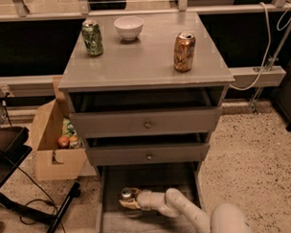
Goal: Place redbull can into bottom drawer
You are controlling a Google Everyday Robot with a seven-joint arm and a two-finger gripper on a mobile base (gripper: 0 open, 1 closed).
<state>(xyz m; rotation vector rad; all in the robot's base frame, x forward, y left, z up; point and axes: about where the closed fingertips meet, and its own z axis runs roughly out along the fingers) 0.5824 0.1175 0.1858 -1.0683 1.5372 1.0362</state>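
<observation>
Redbull can (126, 192) stands upright low inside the pulled-out bottom drawer (152, 178), near its left rail, being released by my gripper (129, 202), probably so it lands without tipping.

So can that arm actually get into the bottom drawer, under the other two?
Yes, it seems so: the bottom drawer is pulled out well past the two drawers above, leaving it open from overhead. The arm's tool is inside it, right at the slim can.
</observation>
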